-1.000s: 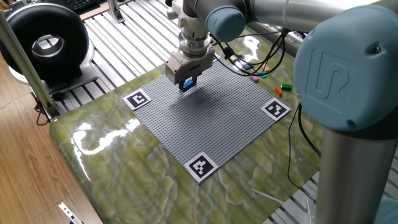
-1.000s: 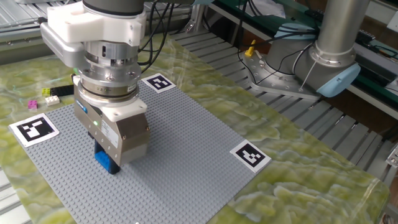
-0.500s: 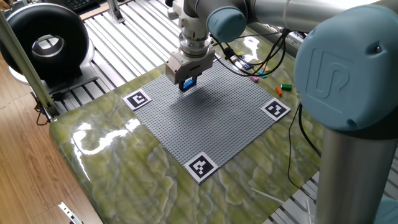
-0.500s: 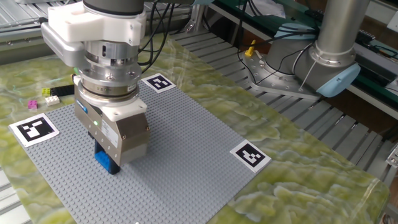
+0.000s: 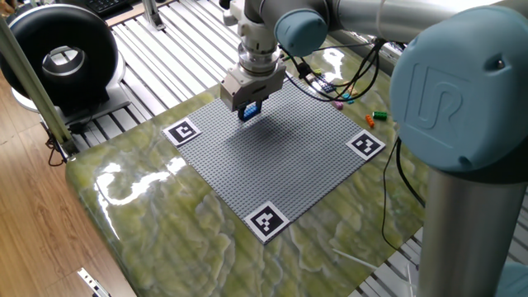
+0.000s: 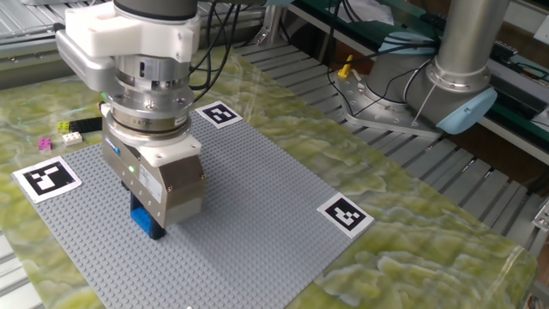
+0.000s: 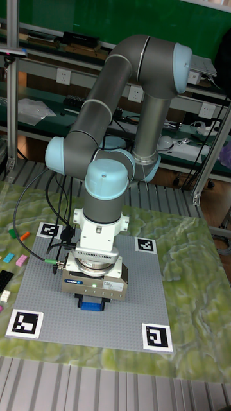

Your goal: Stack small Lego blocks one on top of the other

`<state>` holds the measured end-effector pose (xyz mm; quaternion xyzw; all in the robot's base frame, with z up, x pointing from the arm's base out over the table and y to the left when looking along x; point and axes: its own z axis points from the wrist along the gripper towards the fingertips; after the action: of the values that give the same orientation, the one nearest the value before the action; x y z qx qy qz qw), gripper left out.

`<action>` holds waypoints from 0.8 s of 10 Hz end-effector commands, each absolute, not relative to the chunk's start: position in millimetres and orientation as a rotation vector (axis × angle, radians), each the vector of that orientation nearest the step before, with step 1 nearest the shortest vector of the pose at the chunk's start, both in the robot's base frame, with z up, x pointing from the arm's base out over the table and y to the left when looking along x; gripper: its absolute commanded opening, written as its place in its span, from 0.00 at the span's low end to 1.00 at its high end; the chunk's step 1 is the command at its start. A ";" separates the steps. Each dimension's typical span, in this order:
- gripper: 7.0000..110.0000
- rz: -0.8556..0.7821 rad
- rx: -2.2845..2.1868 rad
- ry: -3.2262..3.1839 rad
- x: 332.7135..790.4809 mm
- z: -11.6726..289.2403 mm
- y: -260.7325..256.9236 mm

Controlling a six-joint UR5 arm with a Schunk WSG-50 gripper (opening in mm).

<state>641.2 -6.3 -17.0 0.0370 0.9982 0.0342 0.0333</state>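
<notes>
Tall fixed view shows you the arm bent down over the grey baseplate (image 7: 144,282), with the tool (image 7: 94,302) pointing straight down near the plate's front-left part. A blue Lego block (image 7: 94,304) sits directly under the tool body, low against the studs; you cannot tell from any view whether it rests on the plate or is held just above it. The fingers show below the tool housing, clamped on the blue block. In one fixed view the tool (image 5: 249,110) hangs over the far-left part of the baseplate (image 5: 289,157), and the blue block (image 5: 249,110) shows dark blue between the housing's lower edges. In the other fixed view the tool (image 6: 154,219) fills the left of the picture, and only one corner of the blue block (image 6: 146,221) shows below the metal housing. Four black-and-white marker tags sit at the plate's corners, one at the near right (image 6: 346,214). Loose small blocks lie off the plate on the green marbled bench (image 6: 412,249): a pink block (image 6: 45,143), a yellow block (image 6: 65,127) and a white block (image 6: 87,124) in a row beyond the far-left corner, and an orange block (image 5: 370,120) and a green block (image 5: 379,114) near the far-right tag.
</notes>
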 end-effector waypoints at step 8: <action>0.00 0.125 0.167 3.068 644.2 -14.6 2.0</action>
<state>640.9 0.7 -14.3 0.0494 0.9977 0.0360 0.0286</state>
